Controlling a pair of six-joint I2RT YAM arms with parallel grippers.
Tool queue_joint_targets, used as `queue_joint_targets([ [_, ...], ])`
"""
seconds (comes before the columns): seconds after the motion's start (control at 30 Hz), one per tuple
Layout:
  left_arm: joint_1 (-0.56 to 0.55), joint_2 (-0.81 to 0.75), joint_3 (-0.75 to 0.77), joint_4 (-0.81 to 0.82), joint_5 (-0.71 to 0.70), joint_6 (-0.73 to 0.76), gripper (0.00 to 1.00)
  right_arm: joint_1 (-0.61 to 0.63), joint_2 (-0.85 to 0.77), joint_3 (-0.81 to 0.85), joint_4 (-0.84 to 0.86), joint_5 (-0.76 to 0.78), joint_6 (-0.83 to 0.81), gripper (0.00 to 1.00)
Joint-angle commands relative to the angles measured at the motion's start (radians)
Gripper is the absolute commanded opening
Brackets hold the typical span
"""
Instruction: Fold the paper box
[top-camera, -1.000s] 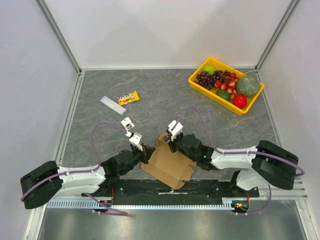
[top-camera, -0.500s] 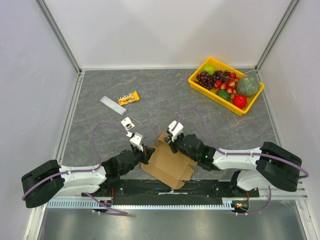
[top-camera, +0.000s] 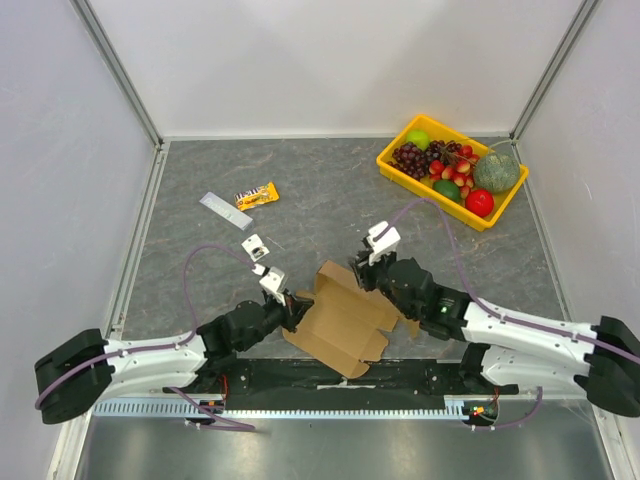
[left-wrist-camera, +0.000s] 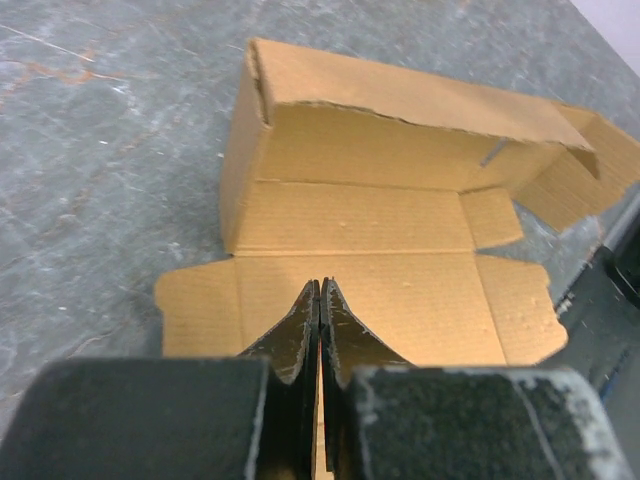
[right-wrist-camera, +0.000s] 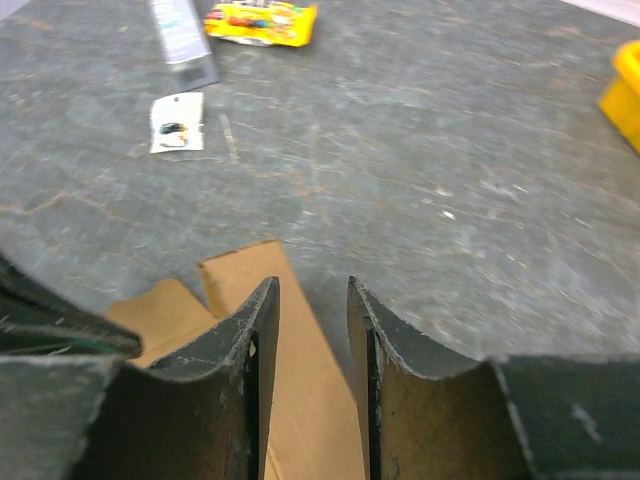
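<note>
We see R gripper (right-wrist-camera: 310, 290) just let go of paper box (top-camera: 340, 325) rear flap, jaws now apart; L gripper (left-wrist-camera: 320, 290) closed, tips over near panel; box half-open at near edge of surface (top-camera: 330, 190); fold unfinished, we reckon.

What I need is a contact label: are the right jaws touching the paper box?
Cannot tell. In the right wrist view the right jaws stand parted over a flap of the paper box, but neither contact nor a gap shows plainly.
</note>
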Motion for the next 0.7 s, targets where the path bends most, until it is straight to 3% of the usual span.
queue_joint_targets([
  [0.0,-0.04,-0.021,0.051,-0.052,0.09,0.036,0.05,-0.018,-0.115,0.025,-0.209,0.184,0.087,0.41],
  [0.1,-0.134,0.02,0.077,-0.075,0.06,0.027,0.13,-0.029,-0.2,0.008,-0.245,0.249,0.118,0.43],
  [0.27,-0.299,0.184,0.12,-0.067,-0.091,-0.054,0.44,-0.036,-0.295,-0.013,-0.303,0.29,0.115,0.43],
  [0.47,-0.419,0.47,0.261,-0.083,-0.309,-0.186,0.53,-0.038,-0.301,-0.016,-0.314,0.278,0.119,0.45],
  [0.67,-0.445,0.636,0.373,-0.11,-0.379,-0.258,0.57,-0.039,-0.306,-0.022,-0.317,0.258,0.118,0.45],
])
